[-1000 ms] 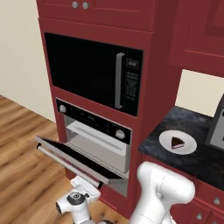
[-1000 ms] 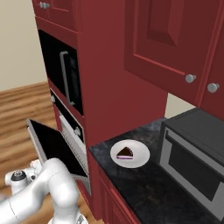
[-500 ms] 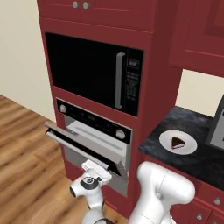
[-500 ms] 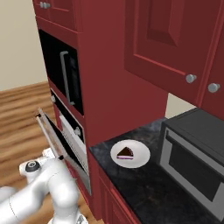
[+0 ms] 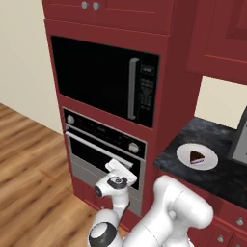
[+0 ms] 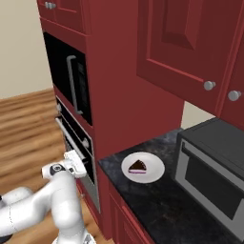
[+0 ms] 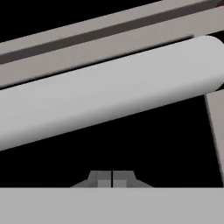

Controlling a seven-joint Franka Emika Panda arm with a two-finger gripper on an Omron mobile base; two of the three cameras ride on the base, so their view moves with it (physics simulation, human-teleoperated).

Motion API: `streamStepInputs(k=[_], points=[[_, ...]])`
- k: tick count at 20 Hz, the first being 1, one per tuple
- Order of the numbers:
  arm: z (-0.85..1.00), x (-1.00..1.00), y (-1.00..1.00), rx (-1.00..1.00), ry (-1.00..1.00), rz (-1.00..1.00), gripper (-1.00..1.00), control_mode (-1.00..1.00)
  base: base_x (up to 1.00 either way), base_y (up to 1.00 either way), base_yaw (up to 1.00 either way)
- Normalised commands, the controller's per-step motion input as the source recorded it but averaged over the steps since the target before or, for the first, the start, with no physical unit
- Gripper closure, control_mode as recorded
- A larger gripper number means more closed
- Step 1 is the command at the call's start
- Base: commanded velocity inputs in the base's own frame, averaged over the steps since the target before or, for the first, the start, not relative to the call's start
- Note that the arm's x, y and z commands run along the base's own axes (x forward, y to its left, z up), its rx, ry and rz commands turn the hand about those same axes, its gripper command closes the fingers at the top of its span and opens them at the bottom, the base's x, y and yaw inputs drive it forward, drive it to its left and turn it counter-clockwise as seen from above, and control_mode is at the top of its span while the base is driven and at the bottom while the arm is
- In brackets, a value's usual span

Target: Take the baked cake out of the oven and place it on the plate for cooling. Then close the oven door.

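The baked cake (image 5: 196, 157) (image 6: 138, 166), a dark brown wedge, lies on the white plate (image 5: 184, 153) (image 6: 155, 172) on the dark counter right of the oven (image 5: 103, 130). The oven door (image 5: 91, 157) (image 6: 72, 138) stands upright against the oven front, its long silver bar handle (image 5: 96, 146) (image 7: 109, 92) across the top. My gripper (image 5: 118, 166) (image 6: 75, 159) (image 7: 112, 179) is shut and empty, its tips close in front of the door's dark glass just below the handle.
A black microwave (image 5: 96, 77) with a vertical handle sits above the oven. A grey countertop appliance (image 6: 214, 167) stands right of the plate. Red cabinets (image 6: 190, 43) hang overhead. Wooden floor (image 5: 29, 164) spreads to the left.
The oven door has swung up from half open to upright against the oven. My hand rose and moved in toward the oven front with it. Cake and plate have not moved.
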Motion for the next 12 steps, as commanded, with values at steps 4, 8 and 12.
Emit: streamStepInputs(k=[4,8,12], points=[[0.24,0.86,-1.0,0.09,0.0,-0.04,1.0,-1.0,0.0,0.0,0.0],[0.26,0.82,-1.0,0.1,0.0,-0.03,1.0,-1.0,0.0,0.0,0.0],[0.55,0.49,-1.0,0.15,0.01,0.0,1.0,-1.0,0.0,0.0,0.0]])
